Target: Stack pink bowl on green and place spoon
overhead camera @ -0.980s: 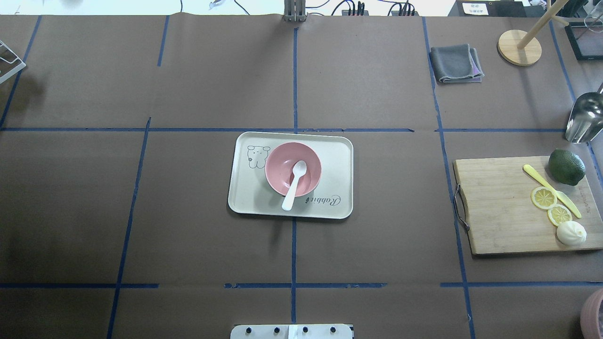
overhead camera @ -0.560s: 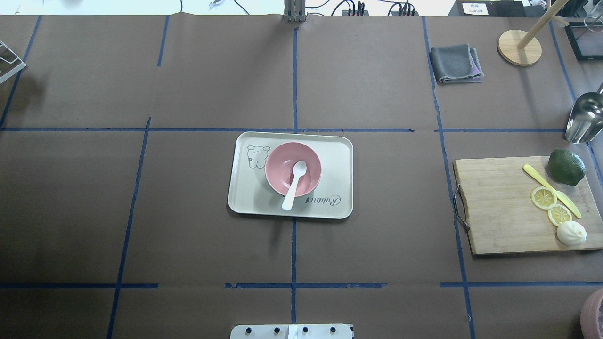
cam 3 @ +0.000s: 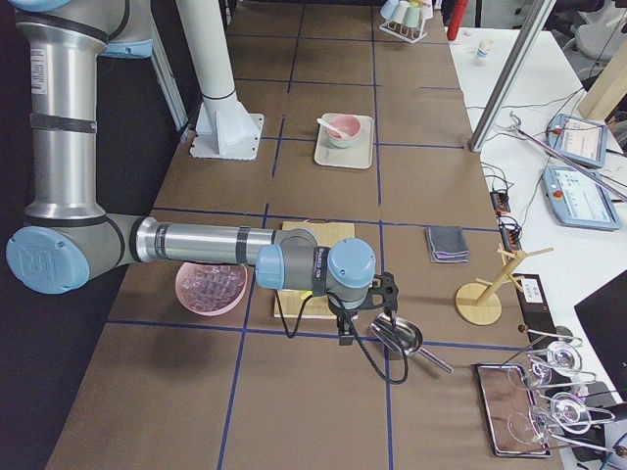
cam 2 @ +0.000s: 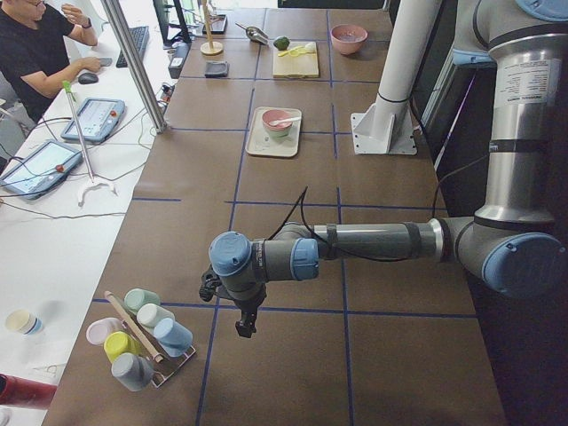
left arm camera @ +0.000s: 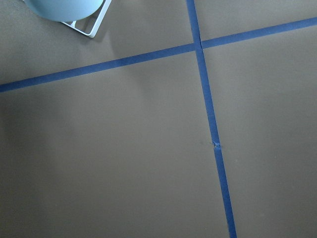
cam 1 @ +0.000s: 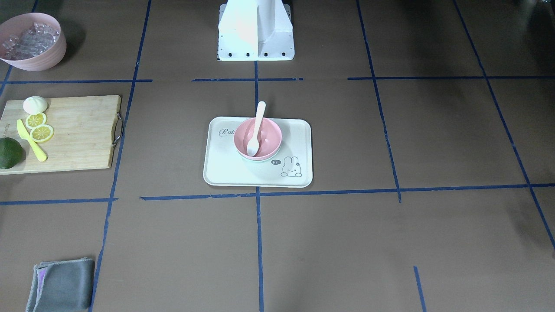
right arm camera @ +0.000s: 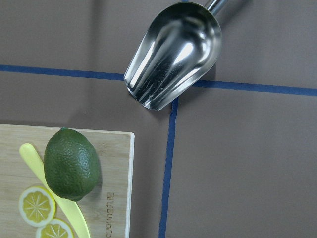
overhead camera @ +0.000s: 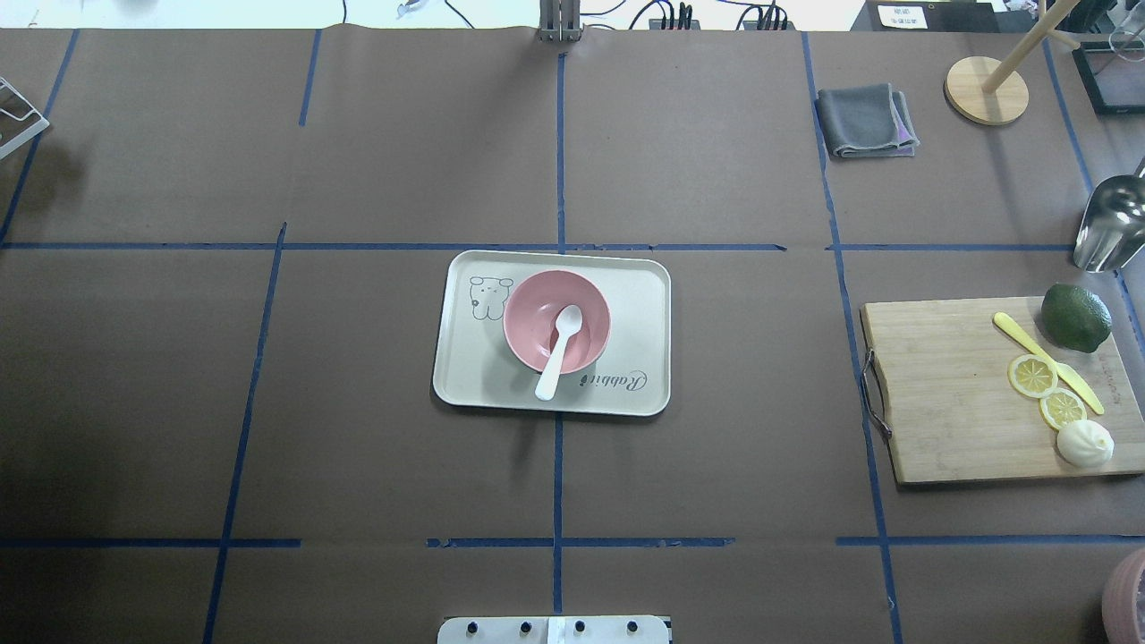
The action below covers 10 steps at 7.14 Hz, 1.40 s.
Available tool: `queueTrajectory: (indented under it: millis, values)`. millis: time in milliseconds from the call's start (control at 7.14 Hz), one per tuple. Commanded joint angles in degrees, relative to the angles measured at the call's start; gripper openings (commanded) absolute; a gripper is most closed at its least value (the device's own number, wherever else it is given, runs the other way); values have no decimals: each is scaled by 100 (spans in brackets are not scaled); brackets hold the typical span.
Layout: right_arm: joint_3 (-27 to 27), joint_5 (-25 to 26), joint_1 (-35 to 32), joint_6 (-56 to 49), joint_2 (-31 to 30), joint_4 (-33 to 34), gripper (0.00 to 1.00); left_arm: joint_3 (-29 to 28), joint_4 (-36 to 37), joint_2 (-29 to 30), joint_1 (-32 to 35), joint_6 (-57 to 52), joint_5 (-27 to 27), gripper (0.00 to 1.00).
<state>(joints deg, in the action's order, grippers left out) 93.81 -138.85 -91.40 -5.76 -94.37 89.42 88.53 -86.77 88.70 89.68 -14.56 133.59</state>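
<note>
Nothing is moving: the pink bowl (overhead camera: 556, 322) is sitting in the green bowl (cam 1: 259, 162) mid-table with the spoon (overhead camera: 560, 349) inside, so I'm judging it done. The left gripper (cam 2: 241, 319) and right gripper (cam 3: 345, 331) are hanging near the table's ends; clenched or released, I cannot tell.

Pink bowl (overhead camera: 537, 315) sits upright in the green bowl (cam 1: 259, 161); white spoon (overhead camera: 559, 349) rests inside, handle over the rim.

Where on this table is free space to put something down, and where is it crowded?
Bare paper lies on the robot's left of the tray, and between tray and cutting board. Crowded: the right end, with board, grey cloth and metal scoop.
</note>
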Motion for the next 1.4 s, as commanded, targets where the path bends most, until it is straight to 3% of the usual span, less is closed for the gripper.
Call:
queueTrajectory:
  millis: [0, 560, 1260]
  values:
    - [-3, 7, -1, 14, -19, 6, 100, 233, 448, 34, 146, 6, 0, 100]
    - [-12, 7, -1, 207, -19, 6, 100, 235, 477, 25, 147, 15, 289, 100]
    - [-3, 69, -141, 592, -46, -12, 100, 244, 371, 7, 155, 612, 255, 100]
